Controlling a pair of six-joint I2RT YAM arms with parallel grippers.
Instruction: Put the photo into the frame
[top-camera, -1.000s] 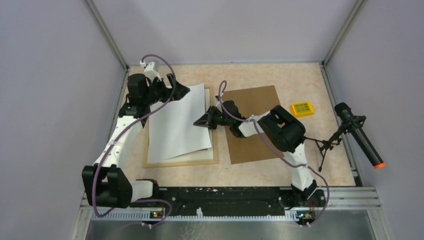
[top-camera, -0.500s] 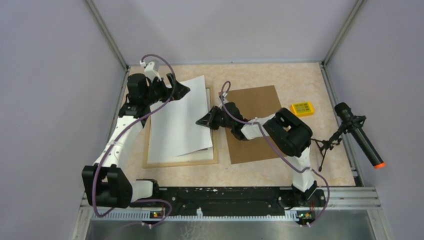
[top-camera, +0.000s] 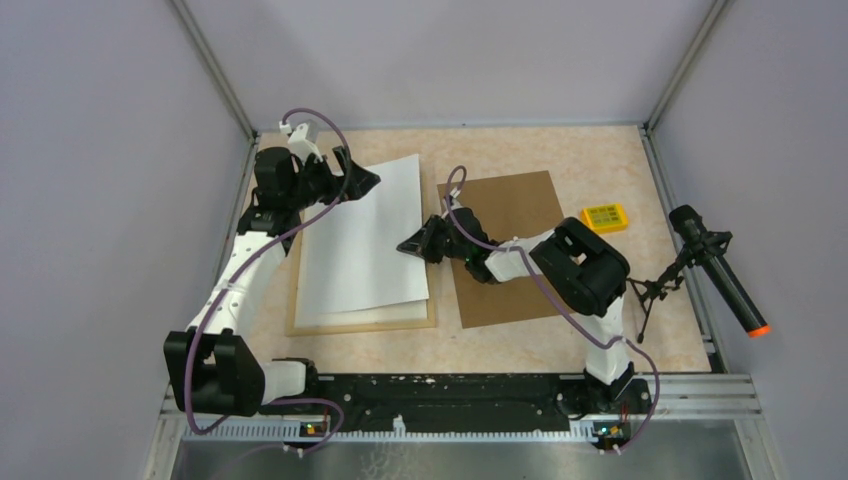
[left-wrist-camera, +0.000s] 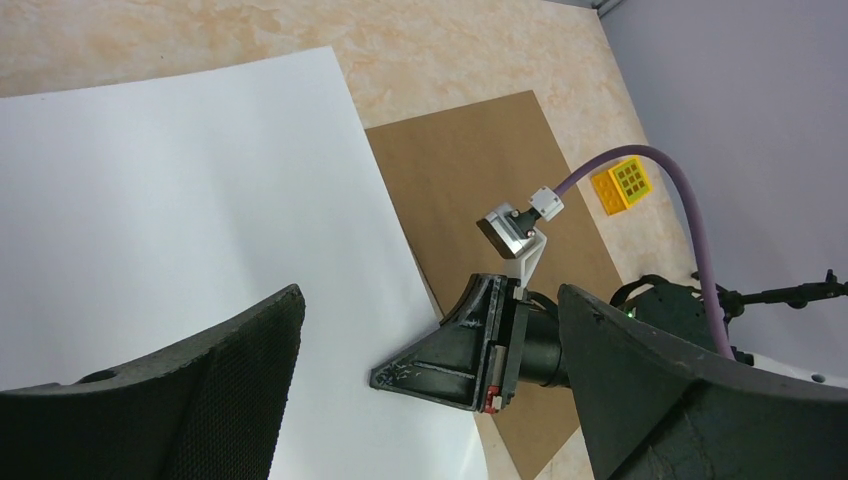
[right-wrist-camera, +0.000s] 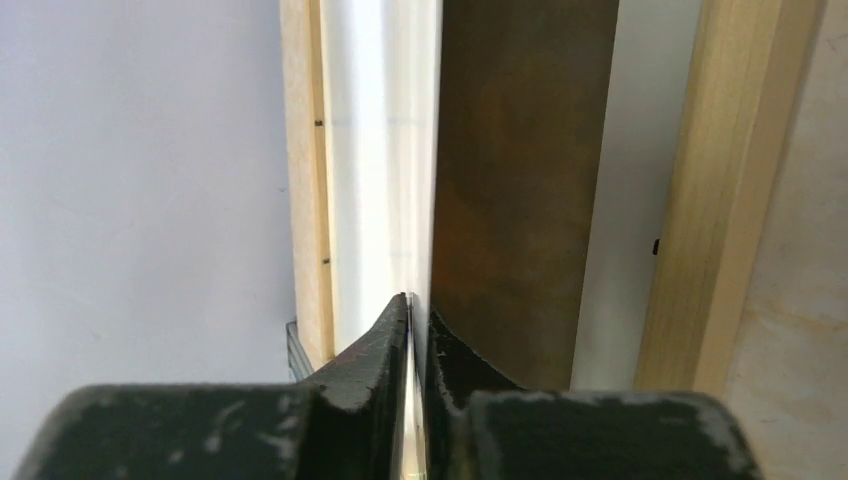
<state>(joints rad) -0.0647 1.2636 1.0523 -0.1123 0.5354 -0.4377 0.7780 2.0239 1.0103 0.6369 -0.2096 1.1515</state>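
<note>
While the right gripper (top-camera: 405, 245) clamps the photo (top-camera: 365, 240) (white back up) over the frame (top-camera: 360, 325) by the left edge of the beige table (top-camera: 560, 150), the left gripper (top-camera: 360, 172) gapes wide; lavender walls (top-camera: 450, 50) surround.

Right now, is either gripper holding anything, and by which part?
The right gripper is shut on the photo, pinching its long edge beside the brown board. The left gripper is open, holding nothing.

Smooth white paper on the photo (top-camera: 365, 240), pale matt wood on the frame (top-camera: 360, 326), matt brown backing board (top-camera: 520, 200) at three o'clock.
</note>
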